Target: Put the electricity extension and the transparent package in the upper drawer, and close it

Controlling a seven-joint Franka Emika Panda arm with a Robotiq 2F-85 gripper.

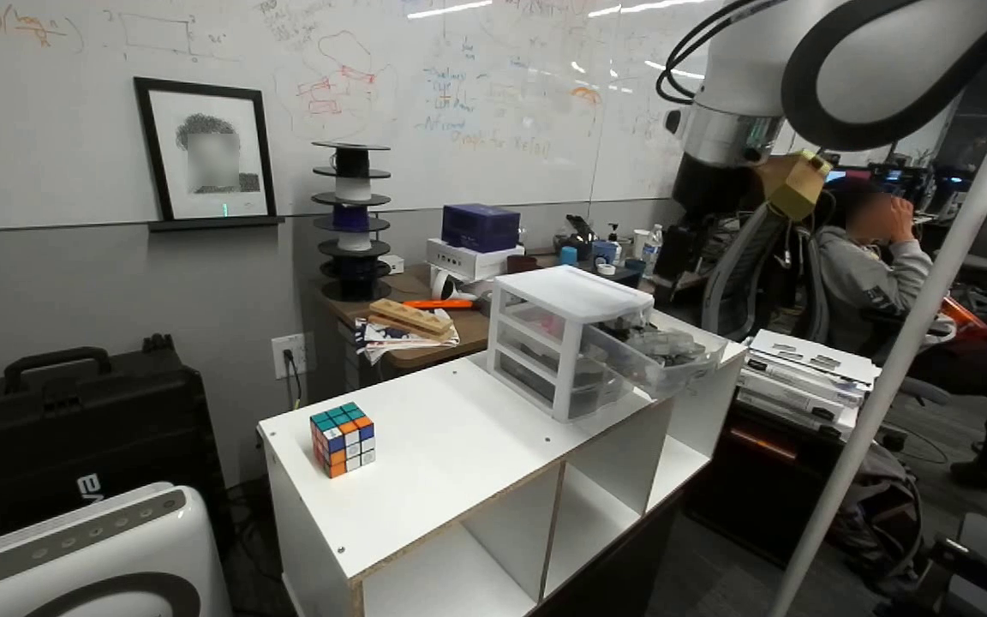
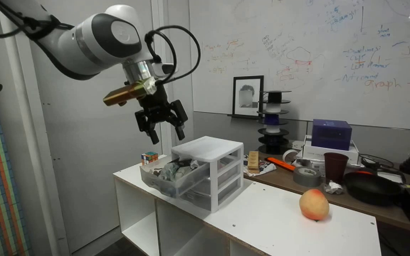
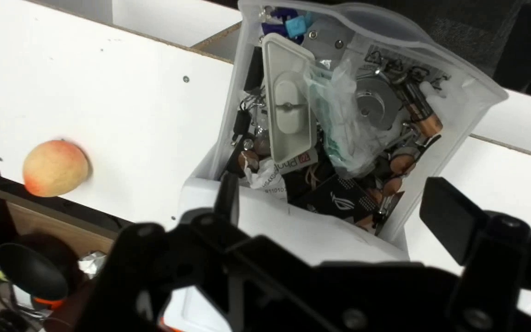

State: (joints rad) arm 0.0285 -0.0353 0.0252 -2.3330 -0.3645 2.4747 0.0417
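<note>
The upper drawer (image 3: pixel 466 83) of the white drawer unit (image 2: pixel 205 146) is pulled out and full of small things; it also shows in both exterior views (image 1: pixel 689 377) (image 2: pixel 158 183). A crumpled clear packet with a teal tint, seemingly the transparent package (image 3: pixel 351 122), lies on top inside it. A long pale plastic piece (image 3: pixel 288 106) lies beside it; I cannot tell if this is the electricity extension. My gripper (image 2: pixel 167 136) is open and empty above the unit, apart from it; in the wrist view its fingers (image 3: pixel 339 205) are wide apart.
A puzzle cube (image 1: pixel 343 439) stands on the white shelf top (image 1: pixel 451 463). A peach-like fruit (image 2: pixel 314 204) sits at the shelf's opposite end. A brown desk (image 2: pixel 283 181) with a pan (image 2: pixel 372 188), cup (image 2: pixel 335 166) and boxes runs along the wall.
</note>
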